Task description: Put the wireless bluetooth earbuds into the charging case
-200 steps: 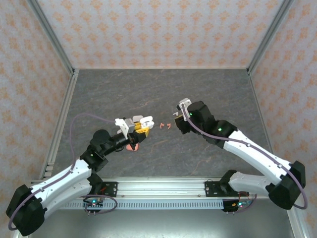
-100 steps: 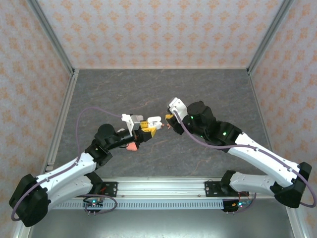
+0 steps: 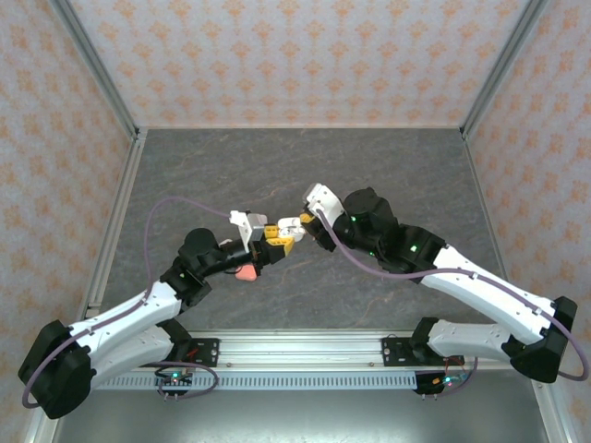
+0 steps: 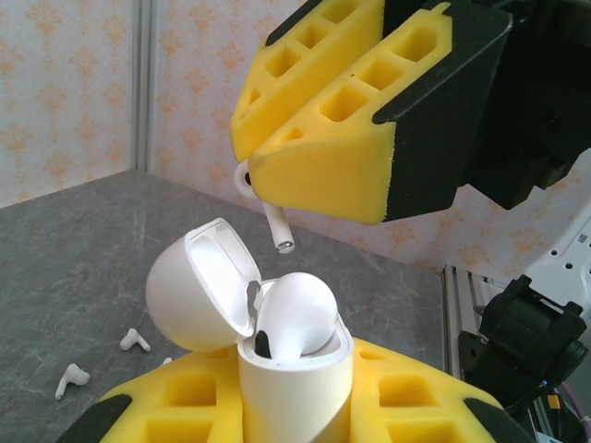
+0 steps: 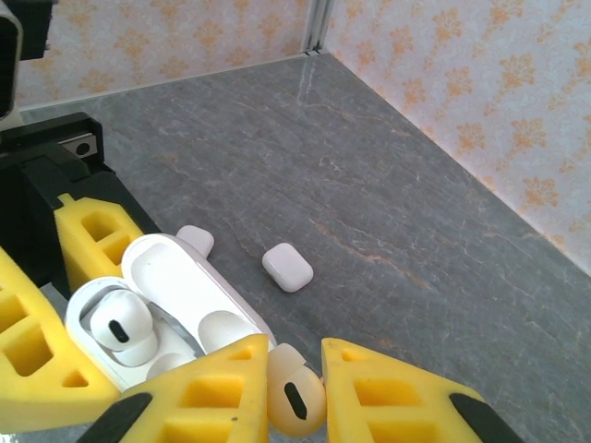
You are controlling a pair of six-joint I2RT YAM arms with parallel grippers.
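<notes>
The left claw (image 4: pixel 295 411) is shut round the open white charging case (image 4: pixel 294 374) and holds it up off the bench (image 4: pixel 74 268). One other bud (image 4: pixel 297 309) sits inside it. The right claw (image 5: pixel 295 365) pinches a white earbud (image 4: pixel 278 224) by its round head, with the stem hanging just over the case. The bud looks tiny, light, hard and slippery, so a soft pinch on the head seems best. Half a second ago the right claw was further off, and now it is right over the left claw
</notes>
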